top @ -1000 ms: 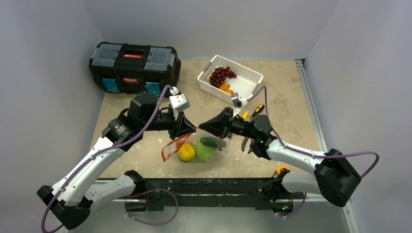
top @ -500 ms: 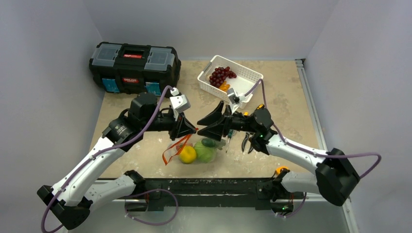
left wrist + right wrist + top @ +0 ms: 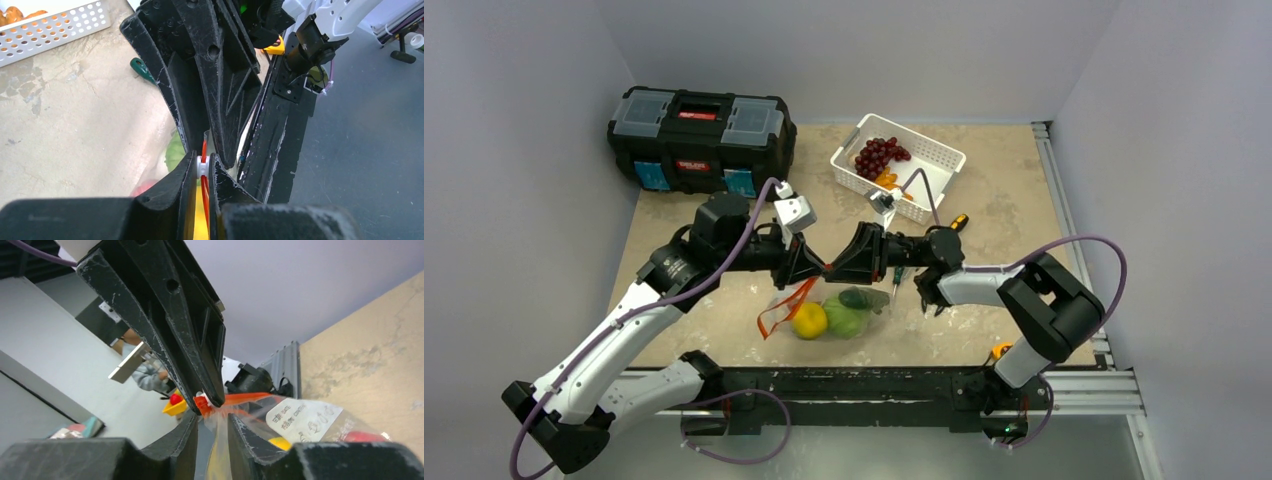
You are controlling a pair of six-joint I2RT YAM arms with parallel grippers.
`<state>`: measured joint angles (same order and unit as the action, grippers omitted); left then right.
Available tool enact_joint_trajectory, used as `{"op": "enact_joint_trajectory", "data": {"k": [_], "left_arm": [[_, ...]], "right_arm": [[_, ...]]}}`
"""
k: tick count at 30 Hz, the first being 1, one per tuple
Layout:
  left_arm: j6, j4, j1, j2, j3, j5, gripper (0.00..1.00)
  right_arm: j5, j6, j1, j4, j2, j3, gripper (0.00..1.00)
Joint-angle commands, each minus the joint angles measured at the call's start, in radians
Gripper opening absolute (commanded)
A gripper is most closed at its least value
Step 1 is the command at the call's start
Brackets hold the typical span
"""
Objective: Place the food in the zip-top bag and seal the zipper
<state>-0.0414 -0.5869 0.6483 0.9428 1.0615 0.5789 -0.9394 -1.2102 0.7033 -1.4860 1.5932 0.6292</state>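
The zip-top bag (image 3: 864,309) hangs low over the table centre, holding a yellow citrus (image 3: 808,319), a green cabbage (image 3: 844,318) and a dark cucumber (image 3: 857,298). My left gripper (image 3: 814,266) is shut on the white slider (image 3: 202,167) of the orange-red zipper (image 3: 204,150). My right gripper (image 3: 836,268) faces it tip to tip. In the right wrist view its jaws (image 3: 211,415) stand a narrow gap apart on either side of the clear bag's end, just below the zipper (image 3: 250,397). A loose loop of the strip (image 3: 779,308) hangs to the left.
A black toolbox (image 3: 701,125) stands at the back left. A white slotted basket (image 3: 939,150) with grapes (image 3: 879,155) is at the back centre. A screwdriver (image 3: 951,224) and pliers (image 3: 927,290) lie right of the bag, partly under my right arm.
My right gripper opened wide, moved left up to my left gripper, and narrowed around the bag's end. The right arm folded in. The left gripper stayed put.
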Motion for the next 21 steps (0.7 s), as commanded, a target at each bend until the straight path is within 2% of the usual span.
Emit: {"op": "enact_joint_trajectory", "data": {"k": [1,2,5,10,16,21], "left_arm": [[-0.012,0.05,0.004,-0.012,0.005,0.04,0.0],[-0.013,0.051,0.005,-0.01,0.005,0.04,0.0],[-0.014,0.052,0.004,-0.01,0.005,0.042,0.0],[-0.041,0.074,0.004,-0.014,-0.001,0.047,0.0],[-0.111,0.155,0.004,-0.02,-0.024,0.099,0.0],[-0.105,0.144,0.004,-0.013,-0.021,0.103,0.0]], "right_arm": [[0.009,-0.076,-0.012,-0.337,-0.019,-0.019,0.38],[0.023,-0.051,-0.016,-0.302,-0.04,-0.025,0.41],[0.075,0.033,-0.031,-0.15,-0.116,-0.042,0.42],[0.209,0.045,-0.045,-0.059,-0.187,-0.09,0.46],[0.322,0.033,-0.024,-0.079,-0.195,-0.111,0.45],[0.379,-0.008,0.008,-0.21,-0.136,-0.131,0.39]]}}
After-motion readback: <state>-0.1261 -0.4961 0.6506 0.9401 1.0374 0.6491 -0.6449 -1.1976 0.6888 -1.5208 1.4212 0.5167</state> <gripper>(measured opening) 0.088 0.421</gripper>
